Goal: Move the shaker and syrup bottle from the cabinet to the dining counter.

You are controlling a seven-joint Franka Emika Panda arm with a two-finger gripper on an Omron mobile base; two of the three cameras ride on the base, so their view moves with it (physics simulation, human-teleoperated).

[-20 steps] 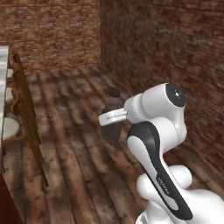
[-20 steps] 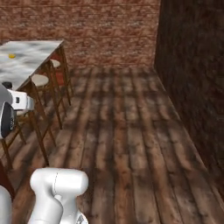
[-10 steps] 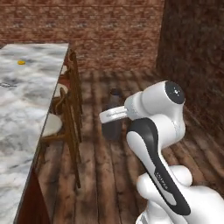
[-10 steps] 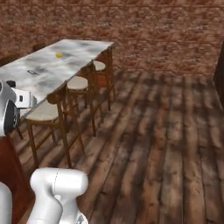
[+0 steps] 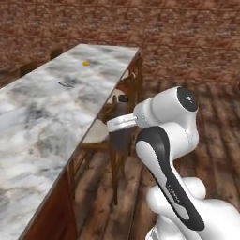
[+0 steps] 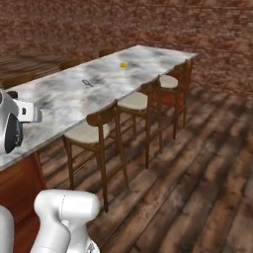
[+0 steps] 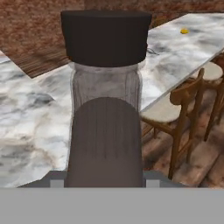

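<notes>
Syrup bottle held up beside the long counter

End effector (image 5: 123, 139) is clamped on the syrup bottle, a clear bottle of dark brown syrup with a dark cap, and holds it upright in the air. It hangs over the wooden floor (image 6: 197, 163), just right of the dining counter (image 5: 56, 108) and above a wooden chair (image 5: 105, 136). More chairs (image 6: 148, 101) line that right side. Far along the marble top lies a small yellow thing (image 5: 86, 63). A brick wall (image 5: 187, 37) stands at the back.

arm (image 5: 164, 154) folded, end effector (image 5: 121, 137) closed, gripping.
</notes>
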